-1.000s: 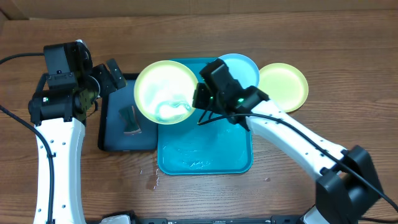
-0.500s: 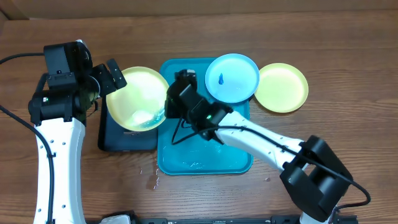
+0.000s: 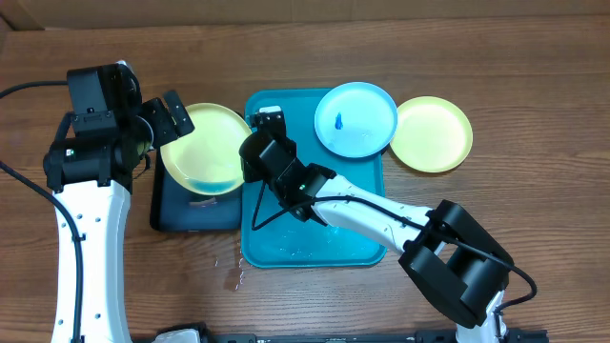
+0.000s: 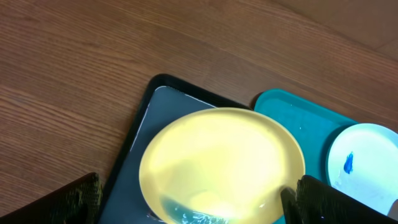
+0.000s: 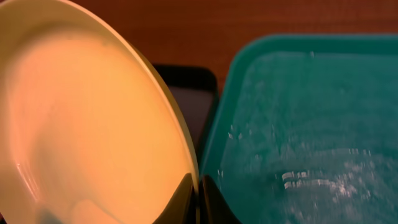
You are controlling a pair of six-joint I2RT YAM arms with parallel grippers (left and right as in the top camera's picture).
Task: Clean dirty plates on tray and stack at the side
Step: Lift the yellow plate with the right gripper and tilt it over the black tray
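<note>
Dirty plates: three round plastic plates.

**Position.**
- One yellow-green plate (image 3: 205,148) hangs tilted above the black tray (image 3: 195,217), on the left side of the turquoise tray (image 3: 315,243).
- The light blue plate (image 3: 355,117) rests on the turquoise tray's far right corner.
- The second yellow-green plate (image 3: 432,133) lies on the desk just beside the tray's right edge.

**Hands.** The right hand (image 5: 199,186) is clamped on the tilted plate's rim. The left hand (image 3: 164,116) stands with fingers apart beside the opposite rim, holding nothing.

**Appearance.** The tilted plate has a pale centre with liquid gleaming at its low side. The blue plate carries a small blue smudge (image 3: 340,121).

**Handling.** The plates are probably light, stiff and not brittle. Wet plastic is likely slippery. Grip the raised rim, since the flat centre offers no hold. A single-edge pinch lets the plate pivot, so support from the opposite rim is advisable.
</note>
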